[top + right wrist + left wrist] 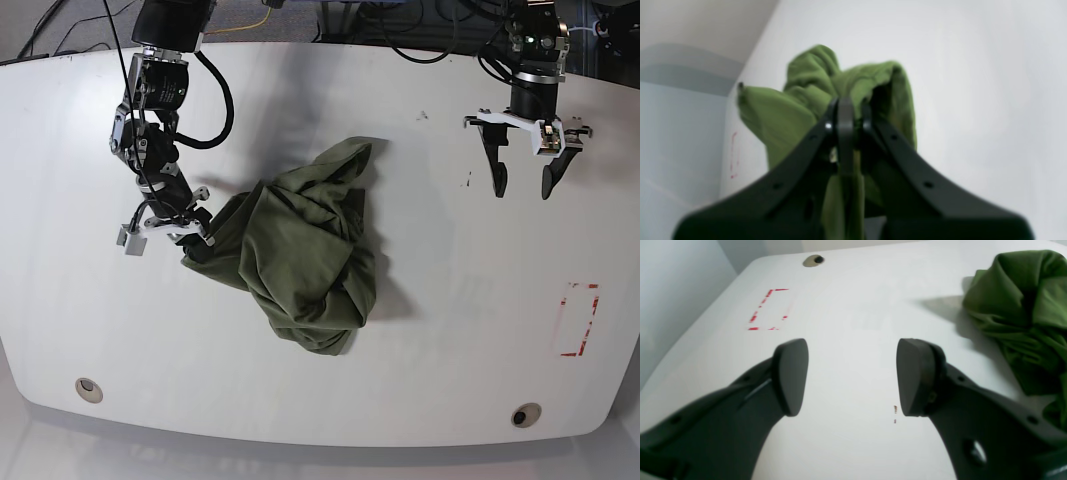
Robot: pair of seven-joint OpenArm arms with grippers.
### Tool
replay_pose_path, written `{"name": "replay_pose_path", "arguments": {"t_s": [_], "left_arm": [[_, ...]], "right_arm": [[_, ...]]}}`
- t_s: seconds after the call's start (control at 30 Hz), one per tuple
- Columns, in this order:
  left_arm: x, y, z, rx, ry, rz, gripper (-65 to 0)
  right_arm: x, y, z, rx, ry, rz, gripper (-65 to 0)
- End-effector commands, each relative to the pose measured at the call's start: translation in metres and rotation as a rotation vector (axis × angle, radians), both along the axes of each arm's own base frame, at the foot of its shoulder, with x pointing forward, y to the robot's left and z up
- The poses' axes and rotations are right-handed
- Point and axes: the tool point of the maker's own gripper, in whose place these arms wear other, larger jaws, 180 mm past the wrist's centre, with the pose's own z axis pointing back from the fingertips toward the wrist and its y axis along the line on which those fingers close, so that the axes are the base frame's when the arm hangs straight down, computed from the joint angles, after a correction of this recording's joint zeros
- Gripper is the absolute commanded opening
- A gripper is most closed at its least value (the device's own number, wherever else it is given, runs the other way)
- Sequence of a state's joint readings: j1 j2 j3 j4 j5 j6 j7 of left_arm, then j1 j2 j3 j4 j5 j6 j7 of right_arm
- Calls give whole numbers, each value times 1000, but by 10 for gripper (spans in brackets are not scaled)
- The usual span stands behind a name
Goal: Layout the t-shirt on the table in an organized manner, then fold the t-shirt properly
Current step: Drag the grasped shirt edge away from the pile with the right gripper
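The olive-green t-shirt [300,250] lies bunched and wrinkled in a heap on the middle of the white table [440,330]. My right gripper [192,240], at the heap's left edge, is shut on a fold of the t-shirt [813,110], with cloth pinched between its black fingers and hanging below them. My left gripper [524,190] stands open above bare table at the far right, well apart from the cloth. In the left wrist view its two pads [791,376] are spread wide with nothing between them, and the t-shirt [1023,313] sits off to the right.
A red dashed rectangle [579,320] marks the table near its right edge. Two round grommet holes [88,386] [520,415] sit near the front edge. Cables run along the far edge behind both arms. A few small dark specks [895,413] dot the tabletop.
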State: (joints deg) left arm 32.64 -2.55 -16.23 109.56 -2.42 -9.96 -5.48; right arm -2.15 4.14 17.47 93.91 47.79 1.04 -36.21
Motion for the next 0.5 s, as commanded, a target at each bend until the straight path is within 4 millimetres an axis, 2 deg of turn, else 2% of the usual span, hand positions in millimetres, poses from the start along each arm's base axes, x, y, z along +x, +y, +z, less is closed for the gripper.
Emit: {"name": "replay_pose_path", "arguments": {"t_s": [0.0, 0.27, 0.33, 0.47], "left_arm": [[1, 1, 11, 10, -39, -4, -257], [1, 1, 11, 11, -39, -5, -257], [1, 1, 11, 11, -39, -5, -257], [1, 1, 11, 11, -39, -5, -257]], "right_arm": [[8, -10, 28, -55, -82, 0, -650], [6, -10, 47, -185, -113, 33, -650], [5, -5, 50, -243, -110, 65, -650], [5, -3, 69, -388, -144, 107, -650]]}}
